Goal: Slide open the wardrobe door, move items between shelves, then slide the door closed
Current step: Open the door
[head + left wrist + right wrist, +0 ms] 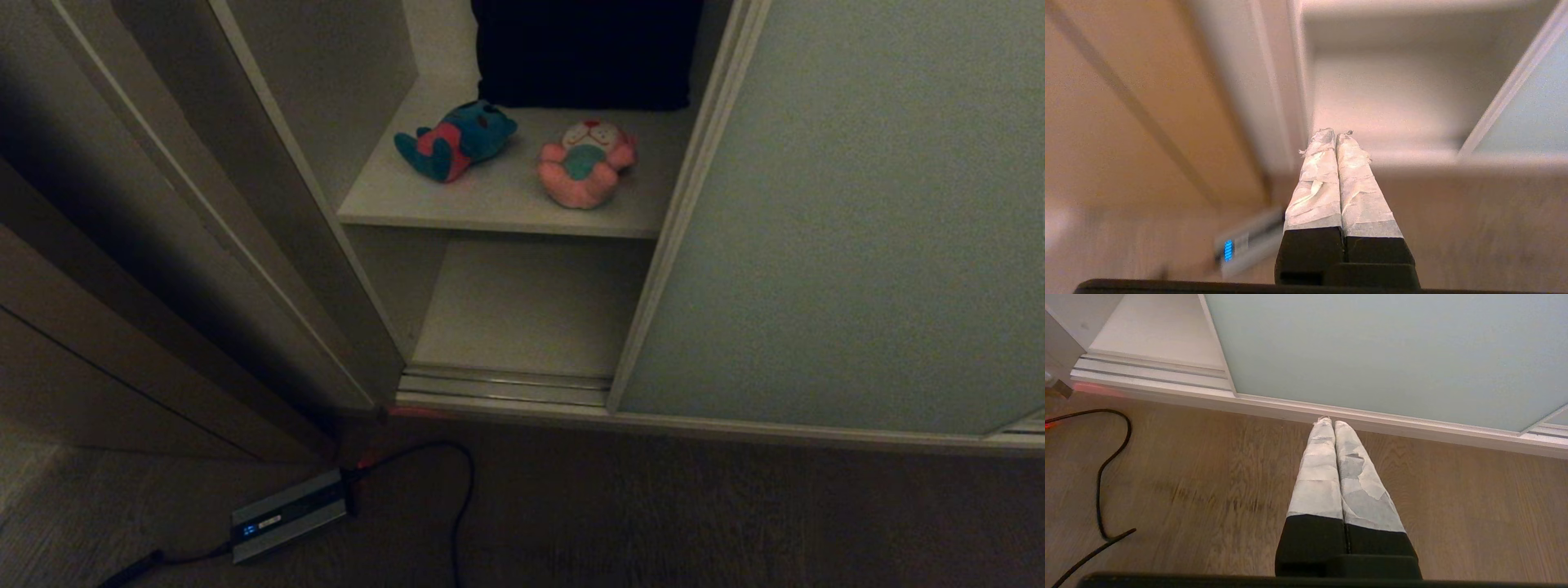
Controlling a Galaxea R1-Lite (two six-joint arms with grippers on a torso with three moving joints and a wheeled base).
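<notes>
Pale grey-green and matte, the sliding wardrobe door (841, 220) stands slid aside to the robot's right, its cream frame edge running down beside the exposed compartment. On the upper shelf (506, 214) lie both items: the teal plush toy (457, 139) with a red-pink belly, to the left, and the pink plush toy (586, 162) with a teal belly, to the right and apart from it; behind them rests a dark folded cloth (586, 53). The lower shelf (522, 306) sits below, behind the ribbed floor track (506, 384). On the wooden floor (735, 514) in front lie a small device with a blue light (290, 514) and a black cable (457, 490).

Neither arm appears in the head view. The left tool (1336, 134) has its taped fingers (1316, 179) pressed together and holds nothing; it is aimed toward the open compartment, low, at about the level of the lower shelf. The right tool (1329, 422) is likewise closed and empty, pointing down at the floor before the base of the door.

Judged from this layout, the door-opening step is complete and the transfer step is pending. The toys lie ahead of and above the left tool, which faces the opening and is therefore the better placed arm. The teal toy's long axis runs roughly across the shelf, tilted slightly backward on its right.
</notes>
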